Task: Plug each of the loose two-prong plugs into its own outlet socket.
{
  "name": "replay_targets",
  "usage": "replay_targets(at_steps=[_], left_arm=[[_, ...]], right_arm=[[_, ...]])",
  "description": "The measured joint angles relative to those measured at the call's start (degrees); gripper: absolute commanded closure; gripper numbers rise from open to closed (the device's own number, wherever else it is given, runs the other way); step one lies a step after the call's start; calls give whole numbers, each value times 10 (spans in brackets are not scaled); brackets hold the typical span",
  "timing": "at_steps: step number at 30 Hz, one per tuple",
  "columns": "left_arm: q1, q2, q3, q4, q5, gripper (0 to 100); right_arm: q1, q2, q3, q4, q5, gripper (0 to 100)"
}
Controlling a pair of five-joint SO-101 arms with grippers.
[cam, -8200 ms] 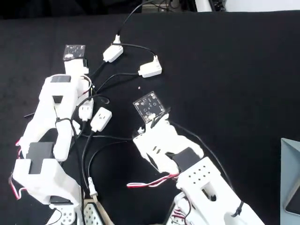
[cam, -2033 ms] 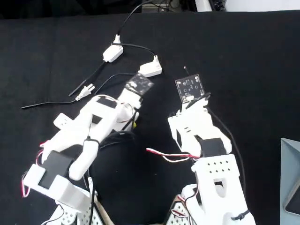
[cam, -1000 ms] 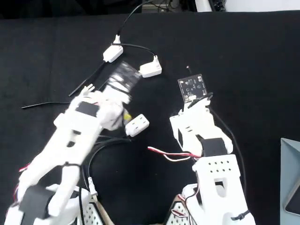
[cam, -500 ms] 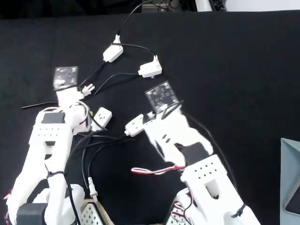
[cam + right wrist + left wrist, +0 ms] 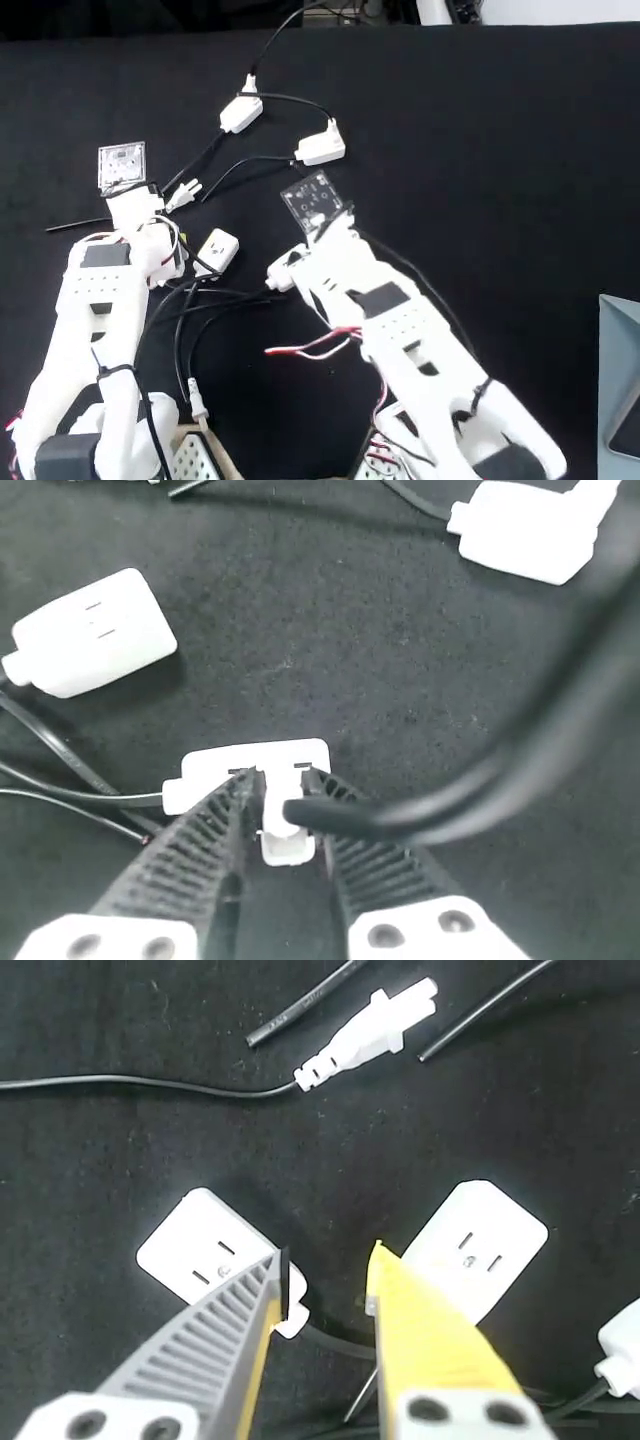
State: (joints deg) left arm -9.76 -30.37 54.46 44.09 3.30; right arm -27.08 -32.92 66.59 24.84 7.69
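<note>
My right gripper (image 5: 283, 780) is shut on a small white two-prong plug (image 5: 288, 846) whose black cord (image 5: 420, 815) trails back along the arm. The plug butts against a white outlet socket (image 5: 255, 765) (image 5: 280, 272); its prongs are hidden. My left gripper (image 5: 328, 1272) hangs open just above the table between two more white sockets (image 5: 205, 1250) (image 5: 482, 1245), its grey fingertip at the cord end of the first. A loose white plug (image 5: 370, 1035) (image 5: 183, 192) lies beyond them. One of these sockets (image 5: 216, 250) lies beside the left arm (image 5: 100, 300).
Two white sockets with plugs in them (image 5: 240, 112) (image 5: 320, 150) lie at the back of the black table. Black cords (image 5: 200, 300) loop between the two arms. A grey tray (image 5: 620, 370) sits at the right edge.
The left arm dropped a socket mid-table and swung back left. In the last half second the right arm moved left, bringing its plug against that socket.
</note>
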Motion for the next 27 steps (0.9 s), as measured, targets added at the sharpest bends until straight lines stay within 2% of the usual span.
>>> replay_targets(at_steps=[11,27], left_arm=[[0,0,0,0,0,855],[0,0,0,0,0,855]], right_arm=[[0,62,-14,-62,11,986],[26,74,-15,-68,13,986]])
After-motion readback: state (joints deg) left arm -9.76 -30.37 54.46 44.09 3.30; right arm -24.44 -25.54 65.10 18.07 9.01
